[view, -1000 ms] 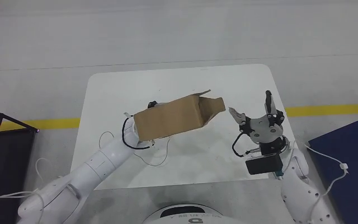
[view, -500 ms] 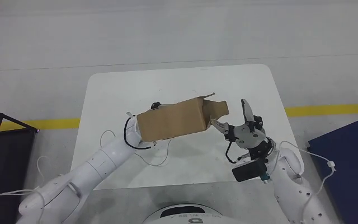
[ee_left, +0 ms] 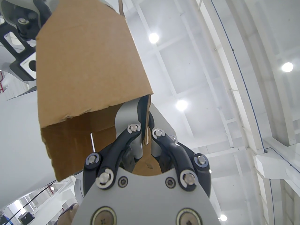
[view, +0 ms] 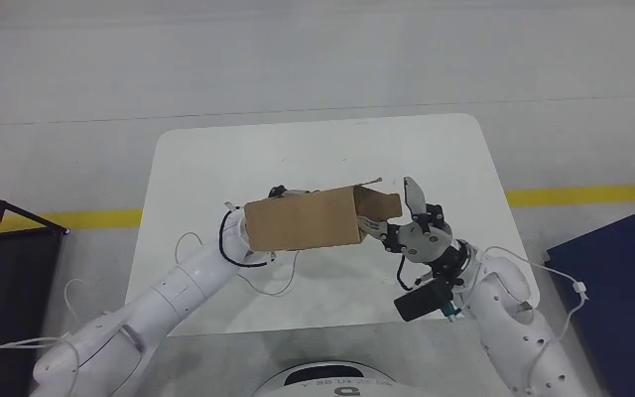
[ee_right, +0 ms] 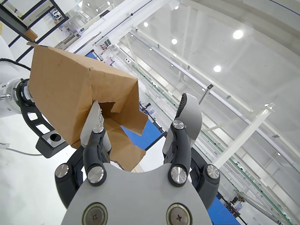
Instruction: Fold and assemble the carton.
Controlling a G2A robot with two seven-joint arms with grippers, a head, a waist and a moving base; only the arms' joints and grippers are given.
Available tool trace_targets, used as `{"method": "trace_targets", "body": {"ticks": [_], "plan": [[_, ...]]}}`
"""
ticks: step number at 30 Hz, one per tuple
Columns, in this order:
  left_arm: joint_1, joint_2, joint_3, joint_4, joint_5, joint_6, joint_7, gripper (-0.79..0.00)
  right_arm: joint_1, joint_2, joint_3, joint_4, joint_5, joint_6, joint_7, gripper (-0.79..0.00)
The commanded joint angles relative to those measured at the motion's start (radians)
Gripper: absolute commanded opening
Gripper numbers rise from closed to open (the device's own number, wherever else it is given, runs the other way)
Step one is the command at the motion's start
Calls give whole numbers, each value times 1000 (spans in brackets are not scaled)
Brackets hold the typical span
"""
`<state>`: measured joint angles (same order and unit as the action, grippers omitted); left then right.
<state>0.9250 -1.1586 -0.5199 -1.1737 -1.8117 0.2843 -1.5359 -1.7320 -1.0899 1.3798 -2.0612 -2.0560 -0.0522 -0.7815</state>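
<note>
Top view: carton [view: 303,220] hangs above table [view: 198,169] centre, open end toward 3 o'clock, at the wide-open right gripper [view: 393,210]. Left wrist view: left gripper [ee_left: 145,118] clamps one wall edge. Right wrist view: one finger [ee_right: 92,118] sits at the open mouth. Board appears light, thin, easily creased; hold near fold lines.

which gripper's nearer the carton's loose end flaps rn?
Right. The right gripper is open right at the flaps; the left gripper is shut on the carton at its opposite end.

Carton [view: 303,220] above table [view: 198,169]; left jaws at its left end; right jaws opposite.
</note>
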Motion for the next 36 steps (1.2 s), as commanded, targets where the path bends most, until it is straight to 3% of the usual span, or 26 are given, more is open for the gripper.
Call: {"method": "trace_targets", "body": {"ticks": [1, 19, 28, 36], "plan": [[3, 0, -3, -1, 9, 0, 0, -785, -6, 1, 8, -5, 1, 8, 3, -169], [39, 6, -51, -19, 63, 0, 0, -785, -77, 13, 172, -152, 15, 4, 65, -215], [53, 6, -58, -12, 108, 0, 0, -785, 60, 14, 127, -152, -18, -147, 250, -246], [70, 13, -81, -19, 111, 0, 0, -785, 139, 18, 69, -141, -96, -295, 356, -215]]}}
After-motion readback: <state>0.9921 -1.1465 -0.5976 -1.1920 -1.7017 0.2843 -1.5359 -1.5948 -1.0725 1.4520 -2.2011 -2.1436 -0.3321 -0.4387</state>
